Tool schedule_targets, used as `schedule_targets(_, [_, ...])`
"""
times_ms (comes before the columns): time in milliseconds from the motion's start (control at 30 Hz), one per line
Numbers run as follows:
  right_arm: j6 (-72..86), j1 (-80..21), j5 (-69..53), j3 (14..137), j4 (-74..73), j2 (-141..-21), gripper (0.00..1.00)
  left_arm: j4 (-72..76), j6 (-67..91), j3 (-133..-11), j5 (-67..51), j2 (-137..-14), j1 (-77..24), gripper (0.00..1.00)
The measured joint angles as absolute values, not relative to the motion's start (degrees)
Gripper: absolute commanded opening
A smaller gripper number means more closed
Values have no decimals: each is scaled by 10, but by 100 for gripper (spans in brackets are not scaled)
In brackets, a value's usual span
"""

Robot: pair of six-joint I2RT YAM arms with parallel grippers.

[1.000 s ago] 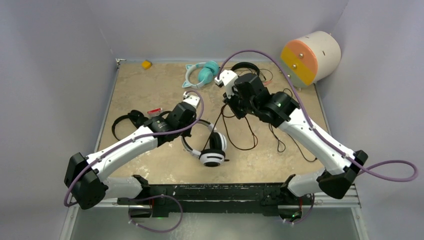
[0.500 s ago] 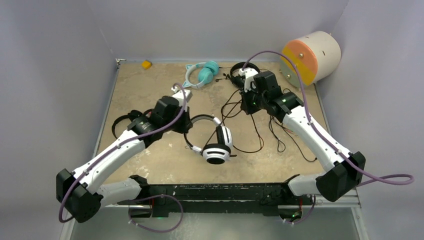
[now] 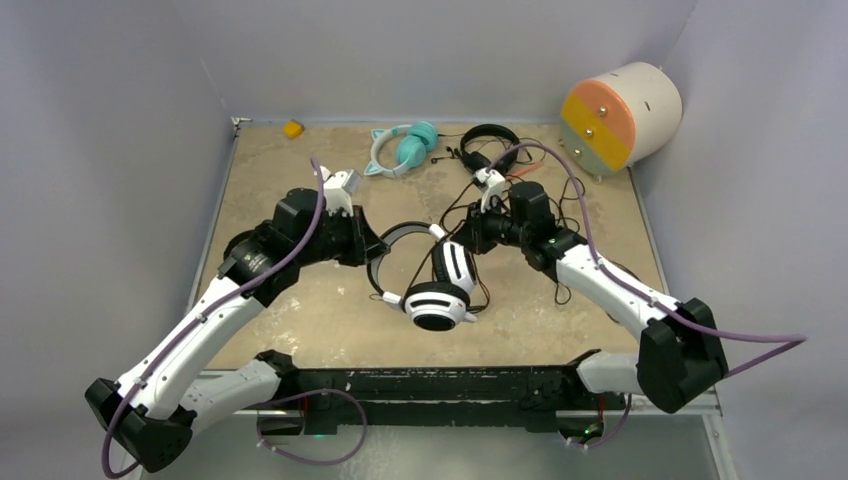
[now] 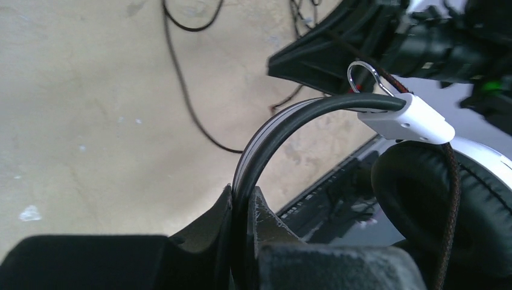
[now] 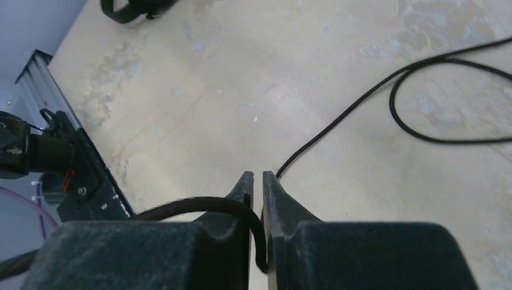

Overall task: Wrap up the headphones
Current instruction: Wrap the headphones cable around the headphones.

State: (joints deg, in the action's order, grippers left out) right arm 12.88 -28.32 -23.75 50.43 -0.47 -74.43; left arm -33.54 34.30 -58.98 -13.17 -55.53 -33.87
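one headset (image 3: 436, 298) lifted; left claw (image 4: 242, 202) pinches band (image 4: 284, 119), right claw (image 5: 257, 184) pinches cable (image 5: 193, 204).

A small yellow object (image 3: 292, 128) is sitting in the far left corner of the beige, stone-patterned worktop (image 3: 300, 310), just beside the grey wall (image 3: 100, 150). Beyond the far right corner, a white drum (image 3: 622, 115) with an orange-and-yellow face is resting against the right-hand wall, on its side. A black rail (image 3: 430, 383) is running along the worktop's near edge.
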Motion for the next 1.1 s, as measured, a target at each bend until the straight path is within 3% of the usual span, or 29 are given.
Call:
schedule_targets(233, [178, -281, -305, 425, 200, -763, 22, -356, 396, -637, -189, -552, -339, 0])
schedule_targets(500, [228, -281, -337, 382, 384, -867, 31, -391, 428, -737, -197, -583, -339, 0])
schedule_targets(733, [236, -329, -295, 370, 463, -927, 37, -407, 470, -825, -204, -646, -319, 0])
schedule_targets(967, [245, -372, -273, 350, 554, -983, 30, -416, 492, -881, -225, -684, -265, 0])
schedule_targets(1100, [252, -402, -263, 299, 632, -987, 7, -412, 511, -909, -260, -700, -201, 0])
